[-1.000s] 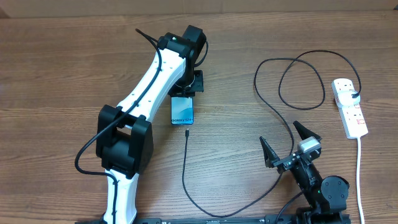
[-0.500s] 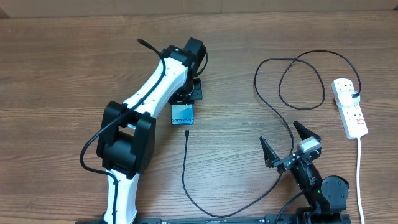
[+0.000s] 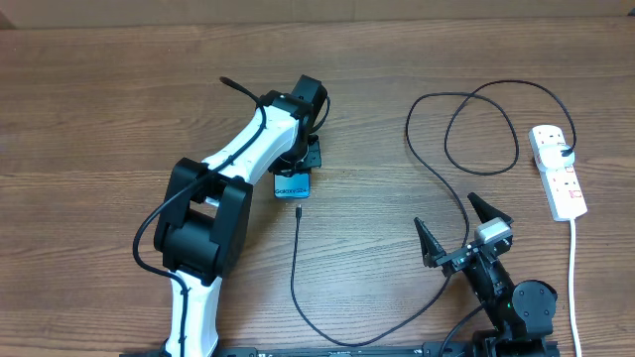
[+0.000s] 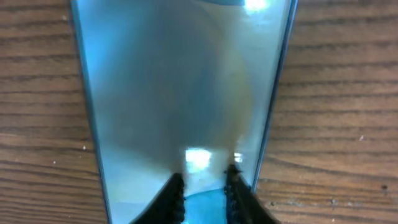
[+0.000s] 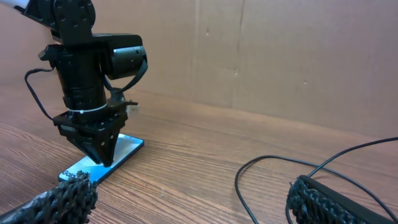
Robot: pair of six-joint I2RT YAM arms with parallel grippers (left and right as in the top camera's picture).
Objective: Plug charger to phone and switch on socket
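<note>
The phone (image 3: 291, 187) lies flat left of the table's middle, its lit teal screen (image 4: 174, 93) filling the left wrist view. My left gripper (image 3: 296, 164) points straight down over the screen; its fingertips (image 4: 204, 186) stand a narrow gap apart with nothing between them. The right wrist view shows the same gripper (image 5: 102, 155) with its tips at the phone (image 5: 121, 152). The charger's black plug tip (image 3: 298, 210) lies just in front of the phone, apart from it. Its cable (image 3: 294, 278) runs round in loops (image 3: 476, 129) to the white socket (image 3: 558, 171) at the right. My right gripper (image 3: 444, 208) rests wide open and empty.
The socket's white cord (image 3: 573, 278) runs down to the near edge at the right. A cable loop (image 5: 249, 177) lies on the wood between my right fingers (image 5: 317, 202). A brown cardboard wall (image 5: 280, 56) closes off the far side.
My left gripper has come down toward the phone and now covers more of it. Its fingers, closed before, have parted slightly. The right arm has not moved.
</note>
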